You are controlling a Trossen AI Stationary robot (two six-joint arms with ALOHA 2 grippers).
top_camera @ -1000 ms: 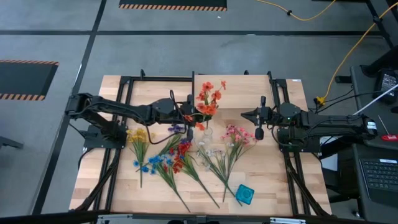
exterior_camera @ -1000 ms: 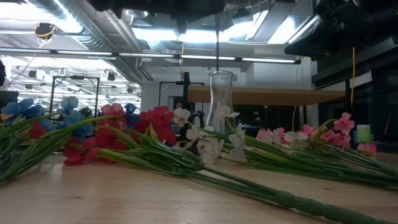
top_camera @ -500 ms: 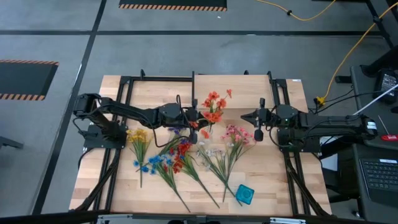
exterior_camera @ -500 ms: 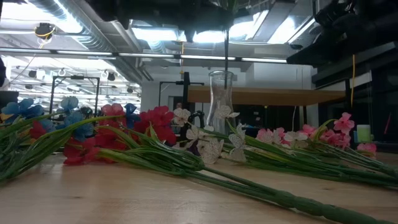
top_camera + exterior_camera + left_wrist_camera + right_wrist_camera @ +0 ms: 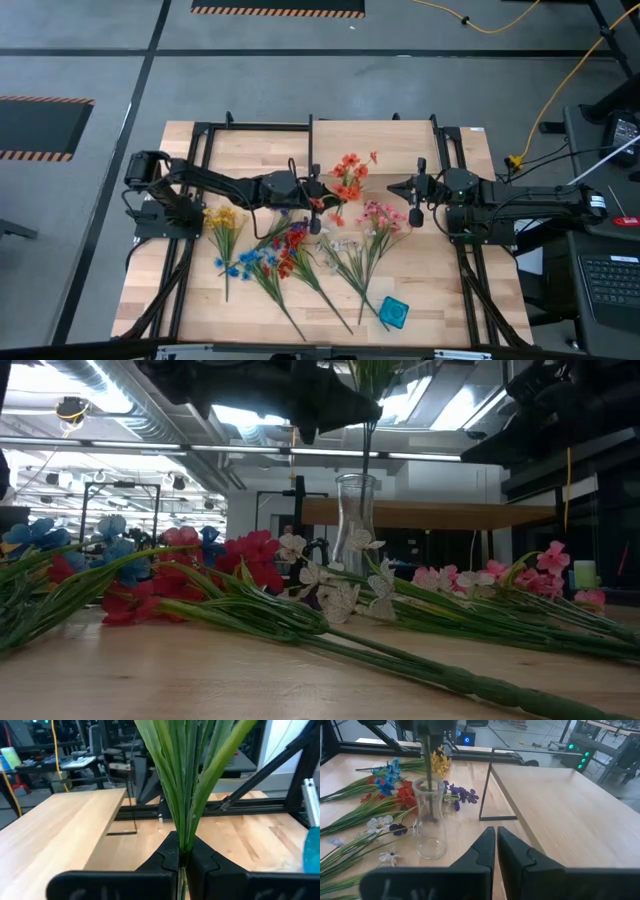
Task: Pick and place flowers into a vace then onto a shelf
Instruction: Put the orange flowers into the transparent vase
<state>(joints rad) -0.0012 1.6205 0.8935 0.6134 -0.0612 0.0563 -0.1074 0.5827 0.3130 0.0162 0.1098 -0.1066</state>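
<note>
My left gripper (image 5: pixel 320 199) reaches in from the table's left and is shut on an orange-red flower spray (image 5: pixel 348 177), held upright over the clear glass vase (image 5: pixel 429 818), which stands on the table. The spray's stem (image 5: pixel 365 452) runs down through the vase's mouth (image 5: pixel 355 479). More flowers lie flat on the table: yellow (image 5: pixel 222 218), blue (image 5: pixel 250 262), red (image 5: pixel 291 243), white (image 5: pixel 345 246) and pink (image 5: pixel 382 214). The shelf (image 5: pixel 400 145) is the raised pale board at the far side. My right gripper (image 5: pixel 413 190) hangs shut to the vase's right, touching nothing. My left gripper pinches the spray's bunched green stems (image 5: pixel 184 846) between its two fingers, below the leaves. The fingers come in level from the table's left and lie across the stems. The spray stands upright, blooms above the fingers, and its lower stem (image 5: pixel 426 780) hangs into the vase.
A small teal object (image 5: pixel 394 312) lies near the front right. Black frame rails (image 5: pixel 196 200) run along both sides of the table. The shelf's thin black posts (image 5: pixel 487 785) stand just behind the vase.
My left gripper has gone down and toward the table's right edge with the orange-red spray, which stays upright. The stem's lower end, at first above the vase, now reaches into its mouth.
</note>
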